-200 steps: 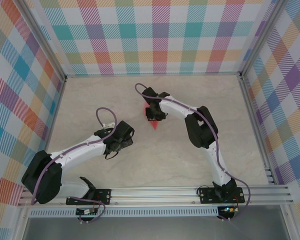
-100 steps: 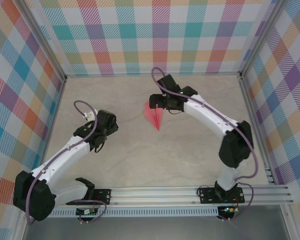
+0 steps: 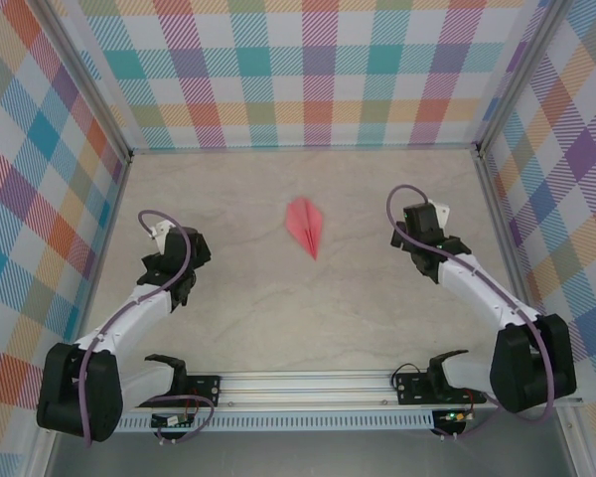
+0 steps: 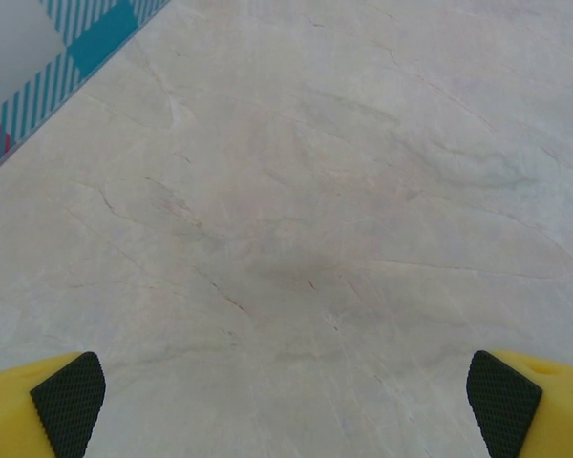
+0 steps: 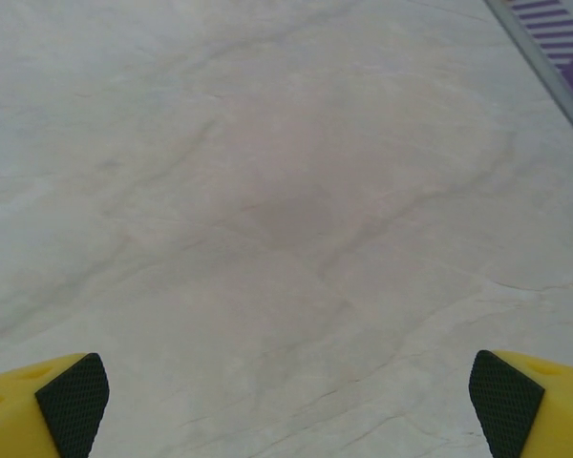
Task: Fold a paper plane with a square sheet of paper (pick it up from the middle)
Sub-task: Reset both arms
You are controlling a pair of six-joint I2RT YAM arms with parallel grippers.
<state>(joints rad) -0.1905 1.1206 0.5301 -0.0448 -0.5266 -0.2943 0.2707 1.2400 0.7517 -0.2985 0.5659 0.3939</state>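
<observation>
The pale marbled table (image 3: 278,328) lies between plaid walls (image 3: 318,70), and on it the work looks essentially finished. The left arm (image 3: 129,313) bends toward the left wall and the right arm (image 3: 482,288) toward the right wall, each well apart from the middle of the table. The left gripper (image 4: 285,396) hangs over bare tabletop with its jaws spread wide, the black pads (image 4: 69,391) at opposite edges of the wrist view and nothing between them. The right gripper (image 5: 288,401) is the same: jaws wide apart, holding nothing, only stone surface below it. The paper plane (image 3: 306,225) rests alone near the centre of the table, slightly toward the back, between the two arms and touched by neither. It is a slim salmon-pink dart with its point toward the near edge. A centre line seems to run along it, though from overhead it is too small to tell how crisp the folds are or whether the wings lie flat. No flat square sheet is on the table, so I judge the folding done and the plane set down, with nothing evident left to do beyond parking the arms.
</observation>
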